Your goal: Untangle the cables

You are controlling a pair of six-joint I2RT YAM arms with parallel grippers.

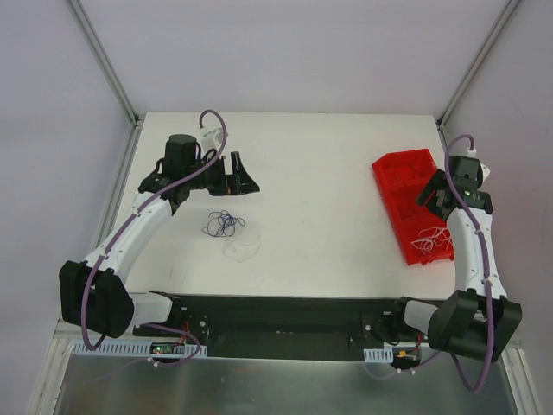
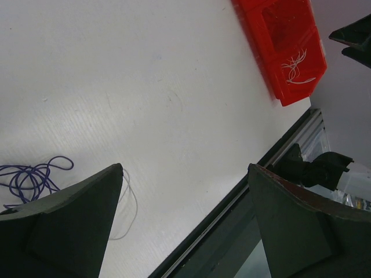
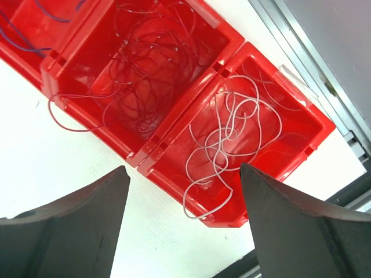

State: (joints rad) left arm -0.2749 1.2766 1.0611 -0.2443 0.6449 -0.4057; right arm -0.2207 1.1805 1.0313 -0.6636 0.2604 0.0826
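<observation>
In the red bin [image 3: 307, 136], pale cables [image 3: 232, 124] lie, seemingly loose, under the right hand [image 3: 184, 169]

left arm [image 1: 138, 226]: rounded white shell links, black joints at both ends
right arm [image 1: 473, 246]: same white shells, black elbow and wrist housings
left base [image 1: 93, 298]: bulky black block with rounded corners
right base [image 1: 473, 322]: matching black block
left wrist motor [image 1: 181, 149]: black, cylindrical
left hose [image 1: 223, 130]: thick, lilac, arched over the wrist, then along the white link down to the base
right hose [image 1: 460, 137]: thick, lilac, same routing
mounting rail [image 1: 276, 324]: flat, black, joining both bases at the near tabletop edge
small board [image 1: 160, 348]: by the left base, green light, thin red wires
left jaws: dark grey, matte, broad wedge-shaped fingers
right jaws: same dark, matte wedges, smooth faces
</observation>
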